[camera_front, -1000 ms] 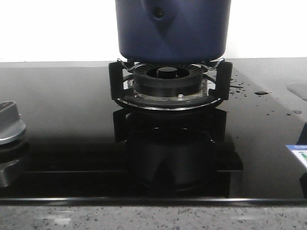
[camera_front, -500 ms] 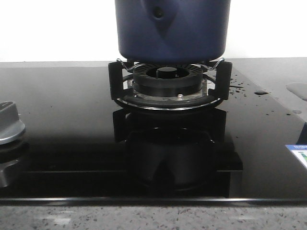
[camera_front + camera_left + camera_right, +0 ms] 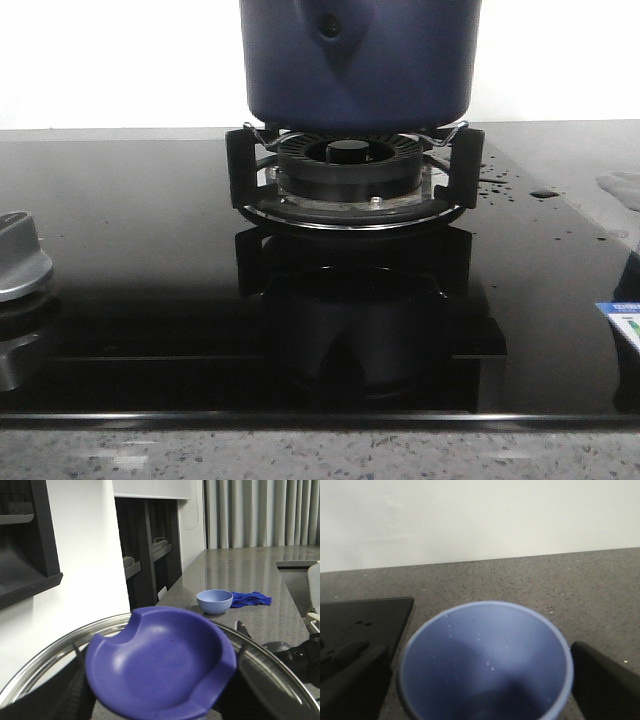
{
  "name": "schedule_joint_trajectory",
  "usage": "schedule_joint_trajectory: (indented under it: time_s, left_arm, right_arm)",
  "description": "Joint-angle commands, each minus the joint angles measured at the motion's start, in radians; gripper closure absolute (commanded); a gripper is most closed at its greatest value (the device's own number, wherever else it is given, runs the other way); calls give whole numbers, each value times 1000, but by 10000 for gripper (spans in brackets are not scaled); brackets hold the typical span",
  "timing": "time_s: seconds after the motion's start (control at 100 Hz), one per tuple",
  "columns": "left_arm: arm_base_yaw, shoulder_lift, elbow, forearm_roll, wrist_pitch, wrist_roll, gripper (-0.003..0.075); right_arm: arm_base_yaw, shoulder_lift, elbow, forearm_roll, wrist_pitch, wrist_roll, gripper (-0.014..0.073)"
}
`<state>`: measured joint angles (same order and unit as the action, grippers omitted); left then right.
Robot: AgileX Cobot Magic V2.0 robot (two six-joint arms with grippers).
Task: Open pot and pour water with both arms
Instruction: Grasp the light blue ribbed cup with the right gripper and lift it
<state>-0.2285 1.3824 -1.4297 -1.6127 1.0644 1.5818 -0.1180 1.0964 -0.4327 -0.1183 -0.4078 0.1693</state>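
Your pot (image 3: pixel 360 60) sits on the burner stand (image 3: pixel 350 180) at the back centre of the black glass hob (image 3: pixel 130 260), its top cut off by the frame. It looks big and thick-walled, so judge it heavy, rigid and not fragile. Its smooth matte wall gives little to pinch, so leave it standing; the riveted handle mount (image 3: pixel 330 28) facing you is the only real hold on it. The lid (image 3: pixel 150 670), a steel-rimmed disc with a broad blue knob (image 3: pixel 157 662), fills the left wrist view. The left tool seems to be gripping it by that knob, though its fingers are barely visible, so I cannot tell its state for sure. Treat the lid as stiff, fairly light and slick at the rim. The right tool (image 3: pixel 480 680) has a dark finger on each side of a blue cup (image 3: pixel 485 665), apparently clamped on it; the cup is light, rigid and wet inside, with drops on its wall, so keep it upright over the bench (image 3: pixel 570 580). The water (image 3: pixel 495 180) shows as drops and thin puddles on the hob to the right of the stand. Against the earlier frames the pot and stand have not moved; the pale puddle at the far right edge has changed shape slightly.
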Motion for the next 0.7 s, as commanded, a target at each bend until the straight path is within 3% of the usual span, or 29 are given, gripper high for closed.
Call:
schedule_joint_trajectory:
  time_s: [0.0, 0.23, 0.32, 0.51, 0.6, 0.69]
  left_arm:
    - [3, -37, -31, -110, -4, -9, 575]
    - [3, -37, -31, -110, -4, -9, 575]
    - [3, -37, -31, -110, -4, -9, 575]
    - [3, -37, -31, -110, -4, -9, 575]
    - [3, -44, -31, -110, -4, -9, 575]
    - [3, -57, -31, -98, -6, -9, 575]
  right_arm:
    - [-6, 35, -29, 6, -126, 24, -53]
    - [-3, 133, -29, 6, -159, 26, -23]
    - [-3, 140, -29, 6, -165, 26, 83]
    - [-3, 138, -29, 6, -202, 26, 402]
    - [-1, 118, -29, 6, -234, 26, 463]
    - [1, 65, -29, -28, -279, 26, 468]
